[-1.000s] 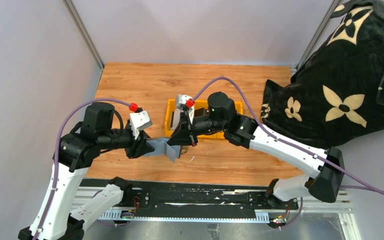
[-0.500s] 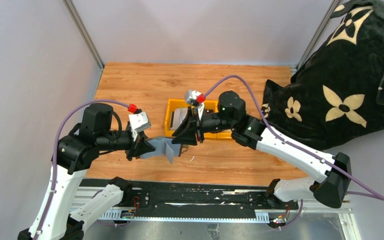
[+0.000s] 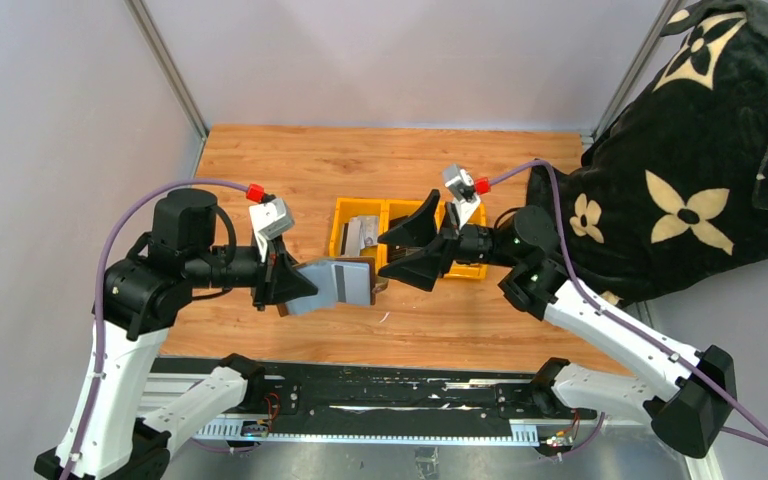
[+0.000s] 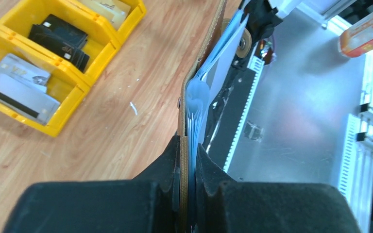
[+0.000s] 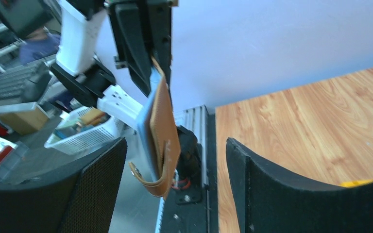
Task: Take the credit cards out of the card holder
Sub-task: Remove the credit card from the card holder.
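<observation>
My left gripper (image 3: 295, 285) is shut on the card holder (image 3: 345, 283), a thin wallet held above the wooden table, brown outside and silvery-grey inside. The left wrist view shows it edge-on (image 4: 190, 102), clamped between both pads of the gripper (image 4: 187, 160). My right gripper (image 3: 387, 250) stands wide open just right of the wallet, touching nothing. In the right wrist view the wallet's brown side and strap (image 5: 161, 121) hang ahead of the gripper (image 5: 175, 143). A silver credit card (image 4: 22, 85), black ones (image 4: 60, 39) and a tan one (image 4: 109, 7) lie in the bin. I cannot tell whether any sit in the wallet.
The yellow three-compartment bin (image 3: 360, 203) stands mid-table behind the wallet and under my right gripper. A black blanket with cream flowers (image 3: 680, 150) is heaped at the right edge. The metal frame rail (image 3: 380, 400) runs along the table's near edge.
The right gripper has let go of the wallet, opened wide and drawn back to the right. The left gripper has closed on the wallet, which now lies flatter.
</observation>
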Action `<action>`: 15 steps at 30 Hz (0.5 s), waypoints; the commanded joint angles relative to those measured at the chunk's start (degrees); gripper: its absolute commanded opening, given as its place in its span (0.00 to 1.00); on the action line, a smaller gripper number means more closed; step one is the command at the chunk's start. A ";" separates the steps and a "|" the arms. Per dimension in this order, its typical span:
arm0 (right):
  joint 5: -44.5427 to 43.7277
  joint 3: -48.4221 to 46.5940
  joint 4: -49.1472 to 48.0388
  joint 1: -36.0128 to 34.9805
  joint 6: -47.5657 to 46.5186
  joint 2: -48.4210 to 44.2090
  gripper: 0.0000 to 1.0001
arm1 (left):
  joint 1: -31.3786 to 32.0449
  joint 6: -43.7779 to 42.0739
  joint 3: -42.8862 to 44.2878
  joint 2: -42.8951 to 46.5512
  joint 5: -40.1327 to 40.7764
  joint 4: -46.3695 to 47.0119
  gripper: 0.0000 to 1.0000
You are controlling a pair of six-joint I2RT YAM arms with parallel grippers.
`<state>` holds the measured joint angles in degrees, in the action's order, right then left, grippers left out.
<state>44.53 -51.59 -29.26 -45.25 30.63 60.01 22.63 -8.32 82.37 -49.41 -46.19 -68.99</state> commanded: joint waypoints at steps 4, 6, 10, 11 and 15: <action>0.29 10.61 -32.57 0.23 17.30 -1.03 0.78 | 0.31 11.33 2.59 -1.52 -4.75 7.63 0.00; 0.31 13.09 -37.38 0.01 17.71 -1.27 0.78 | 0.31 14.16 2.57 -1.28 -4.26 10.76 0.00; -0.50 13.94 -36.65 -1.38 15.80 -0.87 0.79 | 0.31 21.59 -0.34 0.60 -4.67 19.62 0.00; -0.96 13.89 -37.22 -1.81 15.78 -0.55 0.79 | 0.31 23.08 -1.09 1.14 -4.67 22.44 0.00; -2.31 13.04 -38.89 -3.41 15.70 0.87 0.79 | 0.31 25.92 -2.25 1.20 -5.64 25.66 0.00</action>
<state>43.72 -37.89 -62.15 -46.87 45.89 59.99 22.63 11.49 80.95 -48.95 -49.74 -51.27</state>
